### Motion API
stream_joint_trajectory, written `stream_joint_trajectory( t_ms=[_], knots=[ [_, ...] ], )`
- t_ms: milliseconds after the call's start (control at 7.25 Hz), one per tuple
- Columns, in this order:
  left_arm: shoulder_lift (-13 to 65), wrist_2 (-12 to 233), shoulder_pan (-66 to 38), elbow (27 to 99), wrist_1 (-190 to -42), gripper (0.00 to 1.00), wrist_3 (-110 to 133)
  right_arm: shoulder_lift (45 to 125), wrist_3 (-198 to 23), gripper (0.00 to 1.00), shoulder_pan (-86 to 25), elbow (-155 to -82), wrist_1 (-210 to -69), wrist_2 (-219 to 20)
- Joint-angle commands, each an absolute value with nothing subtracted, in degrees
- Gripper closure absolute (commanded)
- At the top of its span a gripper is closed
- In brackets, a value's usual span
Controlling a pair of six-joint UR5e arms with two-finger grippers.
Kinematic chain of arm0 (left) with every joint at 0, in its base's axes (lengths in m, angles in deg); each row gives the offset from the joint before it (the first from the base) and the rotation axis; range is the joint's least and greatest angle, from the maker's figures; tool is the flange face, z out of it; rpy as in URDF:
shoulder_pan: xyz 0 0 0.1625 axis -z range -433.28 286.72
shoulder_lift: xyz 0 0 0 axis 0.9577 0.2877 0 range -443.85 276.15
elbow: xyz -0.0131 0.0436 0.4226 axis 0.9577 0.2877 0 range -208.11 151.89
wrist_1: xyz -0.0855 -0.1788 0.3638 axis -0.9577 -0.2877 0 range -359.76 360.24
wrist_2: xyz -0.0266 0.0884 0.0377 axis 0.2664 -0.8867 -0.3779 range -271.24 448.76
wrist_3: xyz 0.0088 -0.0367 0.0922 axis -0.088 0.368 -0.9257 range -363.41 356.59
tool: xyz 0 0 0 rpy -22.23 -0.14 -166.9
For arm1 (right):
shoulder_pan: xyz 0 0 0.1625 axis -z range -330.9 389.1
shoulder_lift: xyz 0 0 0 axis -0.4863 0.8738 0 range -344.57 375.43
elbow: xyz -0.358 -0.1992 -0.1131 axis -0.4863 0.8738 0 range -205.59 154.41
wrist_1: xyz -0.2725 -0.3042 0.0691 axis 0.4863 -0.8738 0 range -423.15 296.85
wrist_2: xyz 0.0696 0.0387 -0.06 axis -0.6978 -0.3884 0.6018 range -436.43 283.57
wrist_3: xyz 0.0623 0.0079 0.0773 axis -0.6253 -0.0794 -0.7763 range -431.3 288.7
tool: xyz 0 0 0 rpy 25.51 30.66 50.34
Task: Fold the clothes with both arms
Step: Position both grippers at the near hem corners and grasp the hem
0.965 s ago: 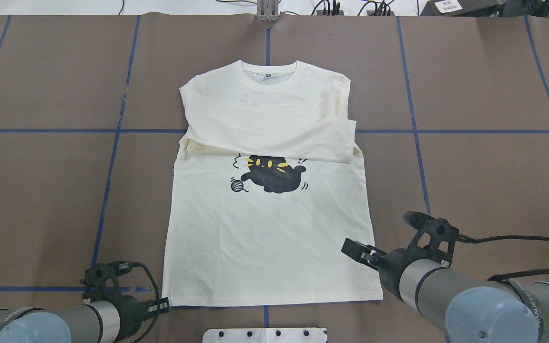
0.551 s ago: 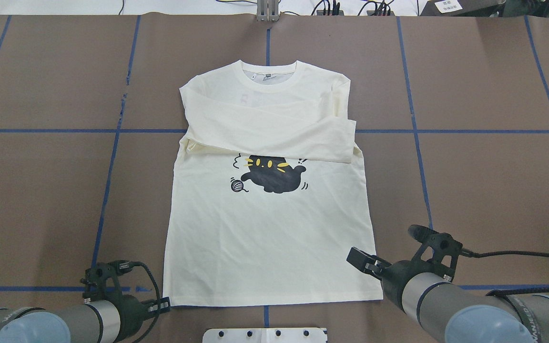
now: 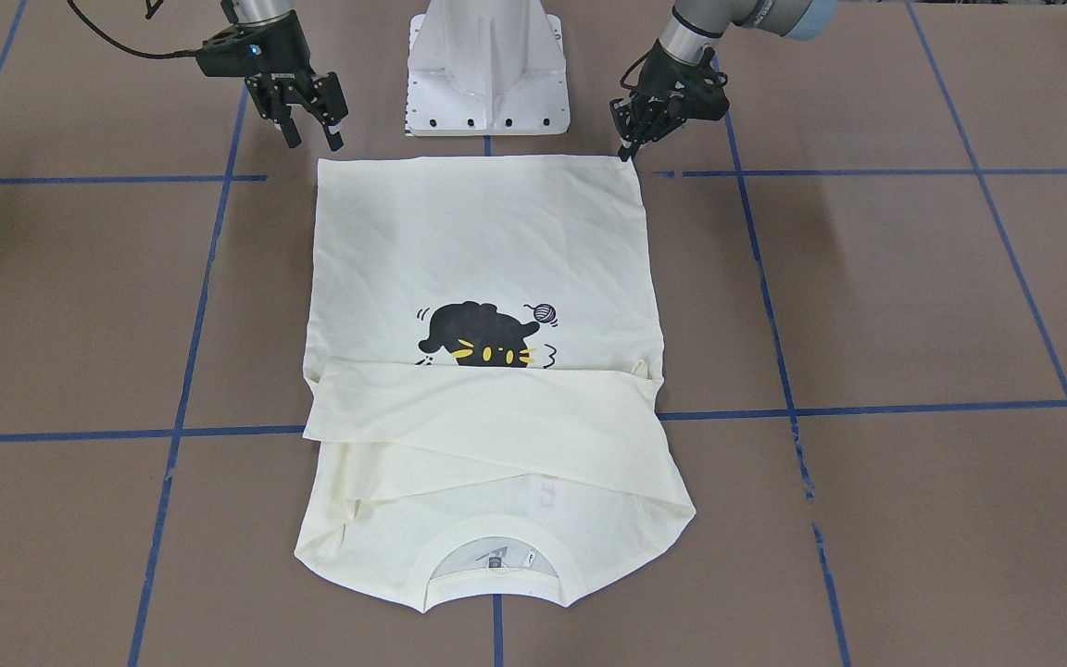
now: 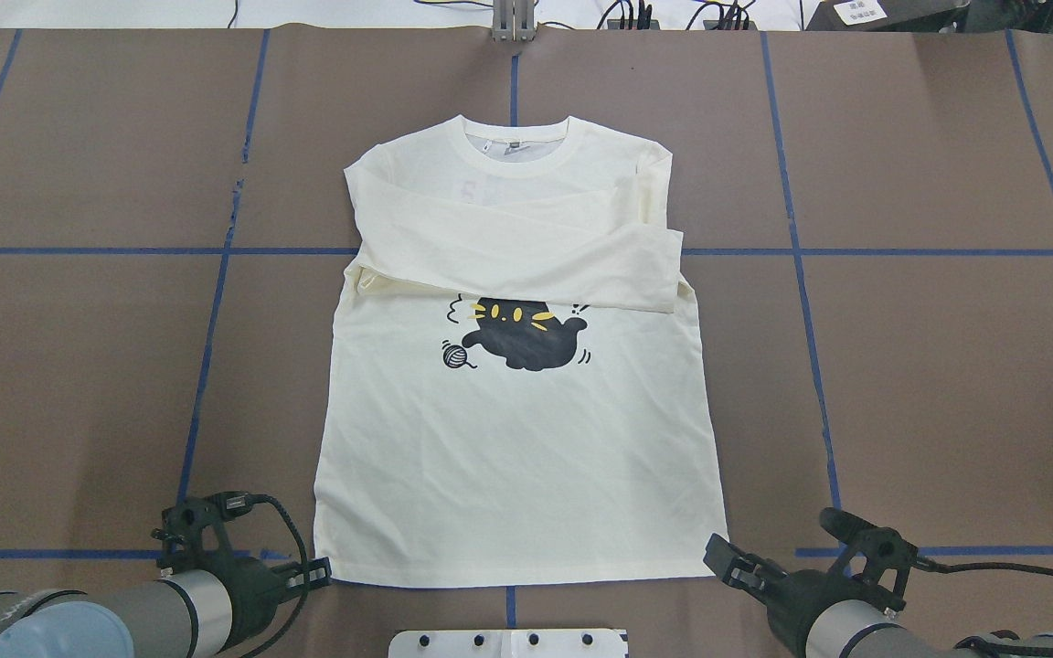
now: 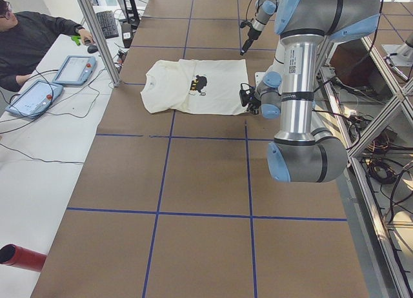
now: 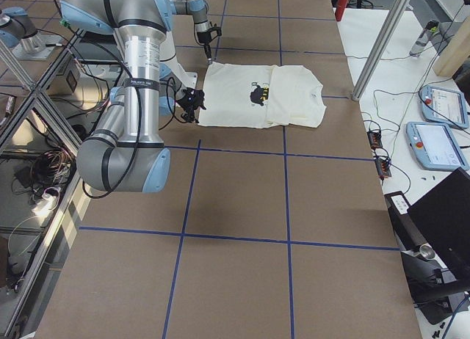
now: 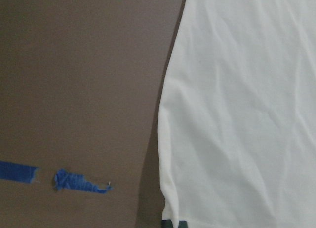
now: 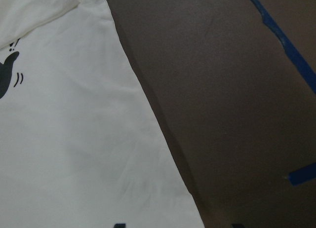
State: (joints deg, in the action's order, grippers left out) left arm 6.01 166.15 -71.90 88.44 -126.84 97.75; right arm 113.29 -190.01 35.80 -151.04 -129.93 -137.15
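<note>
The cream long-sleeved T-shirt [image 4: 517, 466] is lying flat and print-side up on the brown counter [image 4: 947, 366]. Its collar [image 4: 515, 146] is pointing away from the robot, and both sleeves [image 4: 526, 260] are lying folded across the chest, just overlapping the top of the black cat print [image 4: 522, 336]. The grey left arm [image 4: 124, 614], with its light-blue cap, is reaching low with the left tool [image 3: 627, 153] pinching the hem's corner on its side. The right arm [image 4: 856, 631] is holding the right tool [image 3: 315, 139], fingers spread, just beside the opposite hem corner.
</note>
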Motion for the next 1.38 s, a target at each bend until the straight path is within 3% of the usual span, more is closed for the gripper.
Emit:
stream_joint_trajectory(
  t_ms=[0, 551, 689, 965, 1241],
  knots=[
    [5.8, 163.48, -71.96, 88.61, -126.84, 1.0, 97.75, 113.35, -190.92, 0.46, 37.18, -148.38, -129.68, -136.02],
    [5.63, 161.97, -72.66, 88.61, -126.76, 1.0, 97.84, 108.97, -190.83, 0.47, 37.89, -144.34, -129.68, -135.58],
    [5.54, 161.89, -72.92, 88.61, -126.76, 1.0, 97.84, 108.51, -190.83, 0.55, 37.98, -144.15, -129.68, -135.58],
    [5.45, 161.89, -72.93, 88.52, -126.76, 1.0, 97.93, 108.77, -190.13, 1.0, 37.19, -144.94, -129.68, -135.75],
    [5.45, 161.89, -73.01, 88.43, -126.76, 1.0, 97.93, 109.56, -189.34, 1.0, 36.57, -145.38, -129.68, -136.02]
  ],
)
